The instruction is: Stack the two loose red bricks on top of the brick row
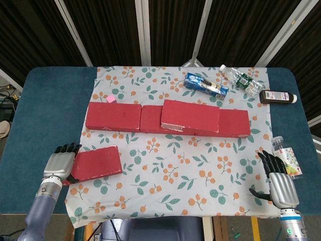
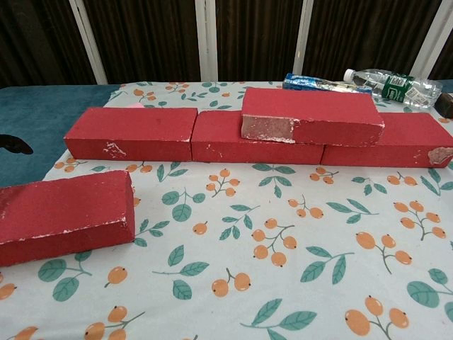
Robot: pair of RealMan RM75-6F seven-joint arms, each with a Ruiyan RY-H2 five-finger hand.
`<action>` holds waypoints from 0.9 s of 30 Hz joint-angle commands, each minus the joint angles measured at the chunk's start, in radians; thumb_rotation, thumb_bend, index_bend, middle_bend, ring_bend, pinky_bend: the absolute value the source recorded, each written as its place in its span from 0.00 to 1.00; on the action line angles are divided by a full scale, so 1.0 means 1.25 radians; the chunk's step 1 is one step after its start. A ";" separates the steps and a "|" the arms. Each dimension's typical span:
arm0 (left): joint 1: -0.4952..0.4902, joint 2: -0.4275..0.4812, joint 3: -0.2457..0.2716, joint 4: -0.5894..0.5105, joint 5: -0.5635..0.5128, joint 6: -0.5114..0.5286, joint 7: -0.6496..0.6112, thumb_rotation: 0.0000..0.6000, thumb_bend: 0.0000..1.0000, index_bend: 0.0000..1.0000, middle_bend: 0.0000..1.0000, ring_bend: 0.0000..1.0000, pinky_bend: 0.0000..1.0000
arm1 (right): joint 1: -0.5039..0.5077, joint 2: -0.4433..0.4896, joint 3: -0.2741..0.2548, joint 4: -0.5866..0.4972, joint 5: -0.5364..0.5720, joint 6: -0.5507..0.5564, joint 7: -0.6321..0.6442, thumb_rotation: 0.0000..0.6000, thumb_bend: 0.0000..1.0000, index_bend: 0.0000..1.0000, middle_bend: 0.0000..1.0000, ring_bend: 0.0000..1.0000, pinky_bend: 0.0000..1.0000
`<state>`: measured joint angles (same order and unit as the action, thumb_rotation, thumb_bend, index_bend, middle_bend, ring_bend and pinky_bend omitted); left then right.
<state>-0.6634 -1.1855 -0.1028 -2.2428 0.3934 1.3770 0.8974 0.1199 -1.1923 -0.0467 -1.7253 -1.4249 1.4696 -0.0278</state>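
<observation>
One loose red brick (image 1: 100,162) (image 2: 67,214) lies at the front left of the floral cloth. My left hand (image 1: 61,162) is over its left end with fingers stretched out and the thumb by the near edge; nothing shows a grip. In the chest view only a dark fingertip (image 2: 14,145) shows, above and beyond the brick. The brick row (image 1: 113,116) (image 2: 131,132) runs across the middle. A second red brick (image 1: 190,116) (image 2: 311,115) lies on top of the row, right of centre. My right hand (image 1: 278,182) hangs open at the front right corner, holding nothing.
At the back right lie a blue packet (image 1: 205,85), a clear bottle (image 1: 242,79) and a brown bottle (image 1: 278,97). A small bottle (image 1: 287,158) lies beside my right hand. A pink cube (image 1: 110,99) sits behind the row's left end.
</observation>
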 commanded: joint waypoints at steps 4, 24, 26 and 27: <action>-0.018 -0.043 0.011 0.022 -0.014 0.006 0.007 1.00 0.00 0.00 0.00 0.00 0.00 | -0.007 0.005 0.010 -0.003 0.003 -0.002 0.008 1.00 0.15 0.00 0.00 0.00 0.00; -0.059 -0.111 0.018 0.093 -0.063 -0.007 0.016 1.00 0.00 0.00 0.00 0.00 0.00 | -0.014 0.004 0.033 0.000 0.009 -0.036 0.017 1.00 0.15 0.00 0.00 0.00 0.00; -0.062 -0.116 0.020 0.100 -0.061 -0.005 0.017 1.00 0.00 0.00 0.00 0.00 0.00 | -0.015 0.004 0.036 -0.001 0.011 -0.035 0.013 1.00 0.15 0.00 0.00 0.00 0.00; -0.063 -0.119 0.020 0.103 -0.060 -0.003 0.017 1.00 0.00 0.00 0.00 0.00 0.00 | -0.016 0.004 0.037 -0.001 0.011 -0.035 0.013 1.00 0.15 0.00 0.00 0.00 0.00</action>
<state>-0.7409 -1.3314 -0.0787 -2.1167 0.3174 1.3711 0.9181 0.0997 -1.1869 -0.0005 -1.7267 -1.4114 1.4259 -0.0115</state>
